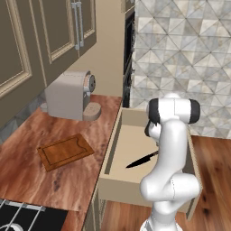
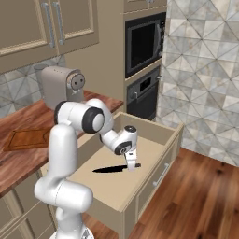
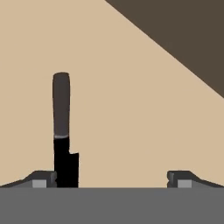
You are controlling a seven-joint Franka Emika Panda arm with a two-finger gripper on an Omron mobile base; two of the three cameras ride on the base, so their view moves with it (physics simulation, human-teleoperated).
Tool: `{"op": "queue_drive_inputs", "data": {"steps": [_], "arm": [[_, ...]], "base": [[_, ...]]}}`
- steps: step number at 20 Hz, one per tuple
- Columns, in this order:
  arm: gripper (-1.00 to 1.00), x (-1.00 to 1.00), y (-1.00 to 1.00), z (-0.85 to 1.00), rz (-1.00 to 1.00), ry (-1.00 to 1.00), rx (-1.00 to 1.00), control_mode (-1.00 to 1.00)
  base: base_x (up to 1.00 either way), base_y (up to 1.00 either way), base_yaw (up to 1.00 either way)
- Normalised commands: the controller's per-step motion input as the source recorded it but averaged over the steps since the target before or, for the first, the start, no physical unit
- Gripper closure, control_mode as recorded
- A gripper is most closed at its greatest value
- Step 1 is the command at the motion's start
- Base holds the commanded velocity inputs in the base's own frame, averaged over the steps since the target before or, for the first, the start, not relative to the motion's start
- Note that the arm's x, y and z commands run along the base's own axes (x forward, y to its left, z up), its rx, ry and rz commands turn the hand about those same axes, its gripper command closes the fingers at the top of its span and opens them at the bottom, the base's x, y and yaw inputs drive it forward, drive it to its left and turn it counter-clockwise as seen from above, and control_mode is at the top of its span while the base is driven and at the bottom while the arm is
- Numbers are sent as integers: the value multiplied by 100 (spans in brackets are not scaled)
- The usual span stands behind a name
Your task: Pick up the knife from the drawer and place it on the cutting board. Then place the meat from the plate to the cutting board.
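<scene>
left base view: the knife (image 1: 140, 160) lies flat on the floor of the pulled-out drawer (image 1: 118, 135), tip toward the drawer's front left corner, its handle hidden behind the arm. the cutting board (image 1: 66, 151) rests on the wooden countertop (image 1: 27, 135), near a coffee machine (image 1: 68, 94).

right base view: the gripper (image 2: 132, 164) hangs low over the knife (image 2: 112, 169), just at its handle end.

hand view: the fingers (image 3: 41, 179) stand spread wide, grasping nothing; the knife (image 3: 62, 131) sits just beside the left fingertip.

The knife (image 3: 61, 127) has a matt black blade and smooth dark handle. The drawer (image 2: 161, 133) is pale matt wood; the cutting board (image 1: 65, 151) is reddish grained wood.
</scene>
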Motion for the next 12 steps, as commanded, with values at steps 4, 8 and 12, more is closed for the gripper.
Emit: {"op": "queue_drive_inputs", "data": {"steps": [4, 8, 12], "arm": [[-100, 17, 0, -9, -9, 6, 3, -100], [-100, 14, 0, -11, -8, 5, 3, -100], [-100, 13, 0, -13, -8, 6, 3, -100]], "base": [[0, 0, 0], [0, 0, 0], [0, 0, 0]]}}
